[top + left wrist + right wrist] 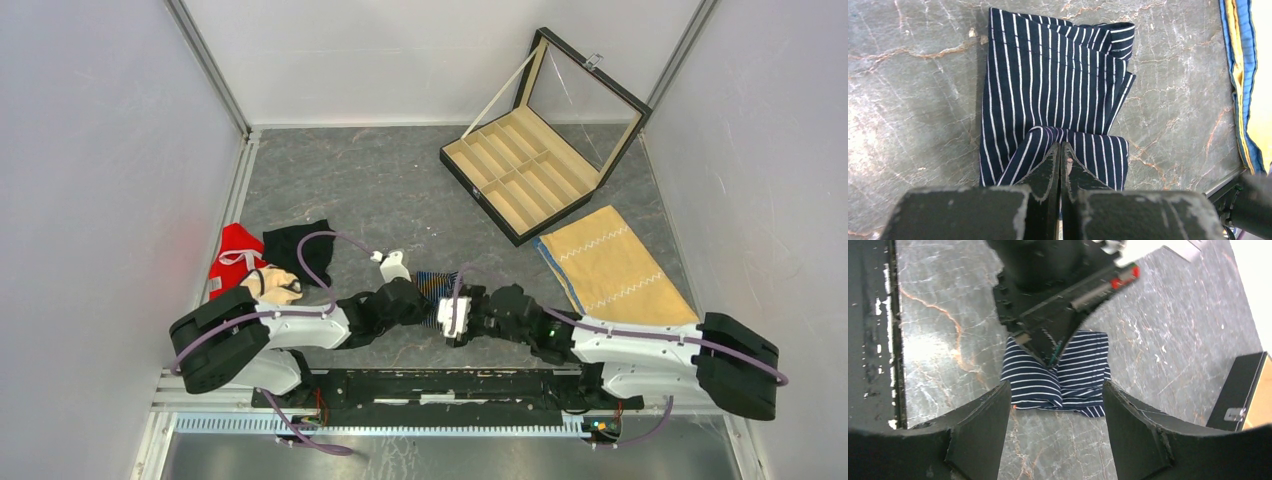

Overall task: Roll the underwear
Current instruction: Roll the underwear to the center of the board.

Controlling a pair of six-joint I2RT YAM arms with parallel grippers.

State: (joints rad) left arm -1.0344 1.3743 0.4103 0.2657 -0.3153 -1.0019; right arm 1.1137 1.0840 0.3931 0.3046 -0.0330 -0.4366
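Observation:
The navy striped underwear [432, 285] [1058, 85] [1083, 375] lies partly folded on the marble table, between the two arms. My left gripper [425, 303] [1060, 146] [1052, 360] is shut on its near edge, and the fabric there curls up into a small fold. My right gripper [458, 300] [1057, 386] faces it from the other side. It is open, its fingers [993, 415] are held above the underwear, and it grips nothing. The plain black underwear [298, 245] lies crumpled at the left, untouched.
A red garment [237, 255] and a beige item [275, 285] lie beside the black underwear. A tan cloth [612, 265] [1248, 75] with zigzag stitching lies at the right. An open compartment box [540, 150] [1243, 395] stands at the back right. A small white object [393, 265] is near the left gripper.

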